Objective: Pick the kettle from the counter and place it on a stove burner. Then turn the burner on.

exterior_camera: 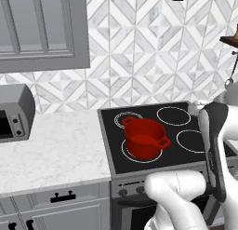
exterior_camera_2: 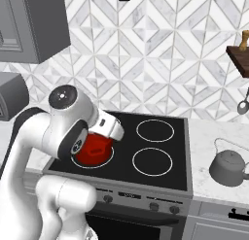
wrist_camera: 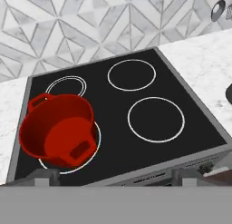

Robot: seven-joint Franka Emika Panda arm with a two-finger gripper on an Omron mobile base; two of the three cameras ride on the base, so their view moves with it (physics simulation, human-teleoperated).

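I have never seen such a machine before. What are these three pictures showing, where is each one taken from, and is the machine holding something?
This is a rendered kitchen with a white robot arm standing in front of a black glass cooktop. Two pictures come from cameras on the robot's base, behind the arm: one looks from its left side, one from its right. The third comes from a camera on the hand itself, looking down along the fingers at the cooktop.

A red two-handled pot sits on the front left burner. The other marked burners are bare, for example the front right one. A small grey kettle stands on the white marble counter to the right of the cooktop. A toaster oven sits on the counter to the left.

The hand is open and holds nothing; the kettle is untouched.
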